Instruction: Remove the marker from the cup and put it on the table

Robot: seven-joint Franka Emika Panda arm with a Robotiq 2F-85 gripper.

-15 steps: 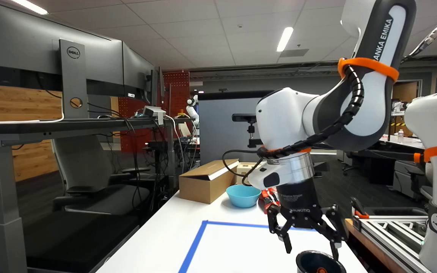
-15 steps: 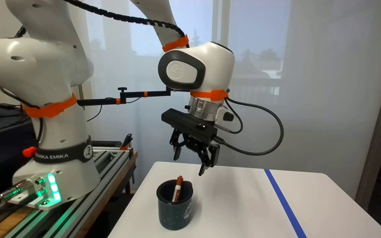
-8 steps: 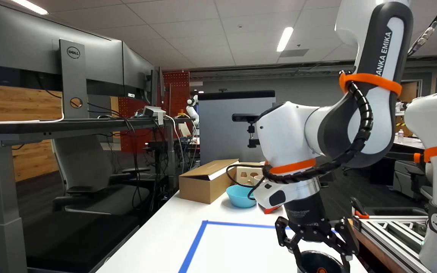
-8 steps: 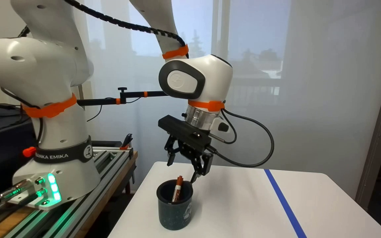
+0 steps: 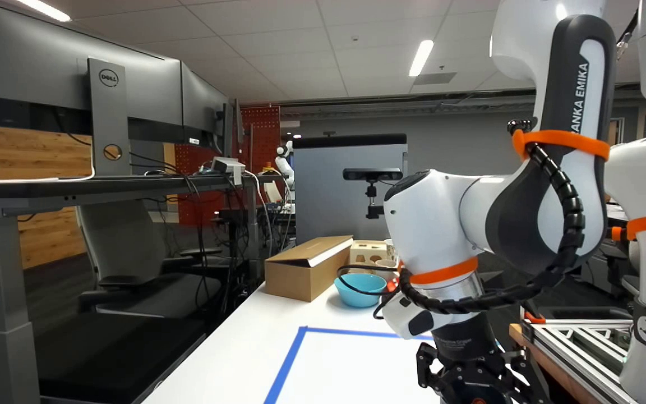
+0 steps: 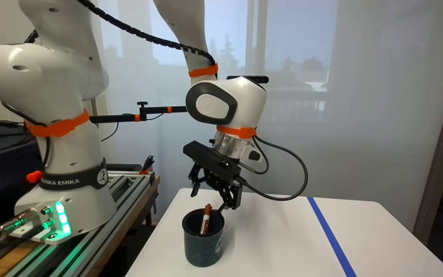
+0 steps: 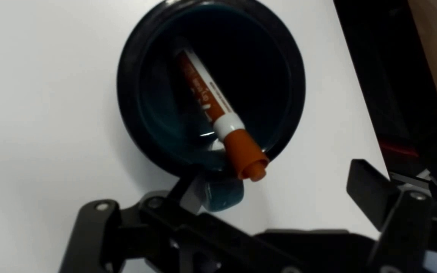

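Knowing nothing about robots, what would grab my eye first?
Probably the big white robot arm, banded in orange, above the white table. Its gripper hangs open by a dark cup, where an orange-capped marker leans. A blue bowl sits near a cardboard box.

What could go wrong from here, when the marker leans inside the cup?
One finger of the open gripper looks very close to the rim and handle of the cup; going lower might push or tip it. The marker leans with its cap above the rim; a grip there might pull off only the cap.
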